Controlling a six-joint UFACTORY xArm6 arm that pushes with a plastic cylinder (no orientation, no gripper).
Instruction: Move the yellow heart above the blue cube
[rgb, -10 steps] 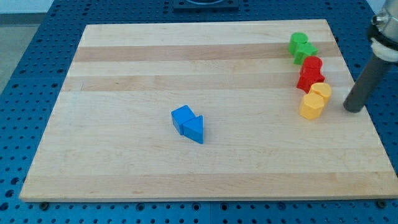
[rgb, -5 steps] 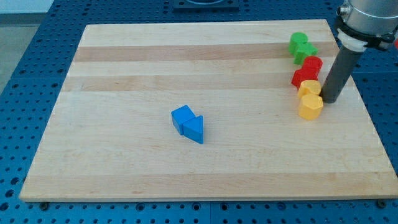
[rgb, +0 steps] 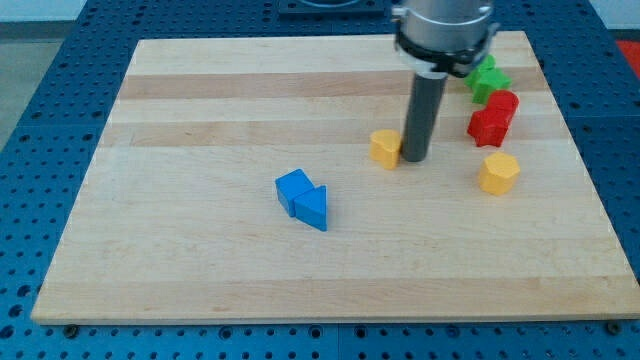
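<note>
The yellow heart (rgb: 384, 148) lies on the wooden board right of centre. My tip (rgb: 414, 158) touches its right side. The blue cube (rgb: 293, 189) sits left of and below the heart, near the board's middle. A blue triangular block (rgb: 313, 207) rests against the cube's lower right.
A yellow hexagonal block (rgb: 498, 173) lies to the right of my tip. Two red blocks (rgb: 492, 118) sit above it, and two green blocks (rgb: 486, 79) sit near the board's top right corner, partly hidden by the arm. The board's edge (rgb: 330, 318) runs along the view's bottom.
My tip swept left from the board's right side and pushed the yellow heart away from the red and yellow blocks toward the middle. The blue blocks stayed put.
</note>
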